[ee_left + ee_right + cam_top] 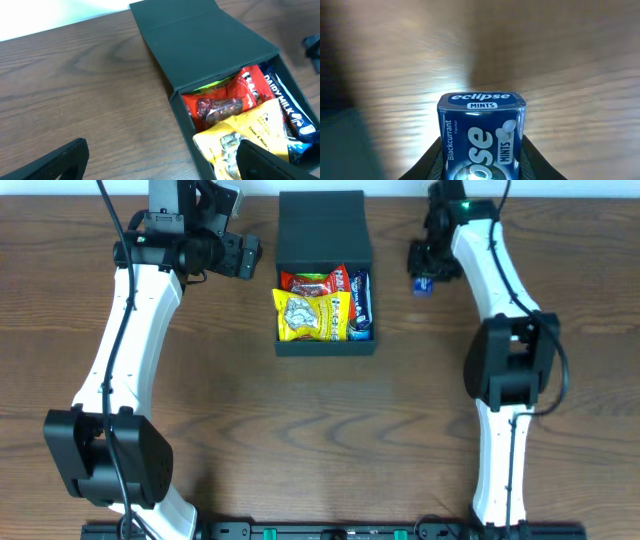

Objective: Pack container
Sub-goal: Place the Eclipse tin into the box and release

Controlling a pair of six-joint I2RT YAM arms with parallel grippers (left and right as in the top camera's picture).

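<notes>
The container [324, 230] is a dark box at the table's back centre, its flap lid open toward the far edge. It holds a yellow packet [312, 317], a red packet [310, 281] and a blue Dairy Milk bar [361, 302]. The left wrist view shows the container [210, 45] with these snacks. My left gripper [246, 256] is open, left of the container; its fingers [160, 162] straddle bare table and the box's edge. My right gripper [424, 278] is right of the container and shut on a blue Eclipse mints tin [481, 135], also seen overhead [423, 284].
The wooden table [300, 430] stretches in front of the container. Both arm bases stand at the near edge. The table's far edge shows in the left wrist view [60, 20].
</notes>
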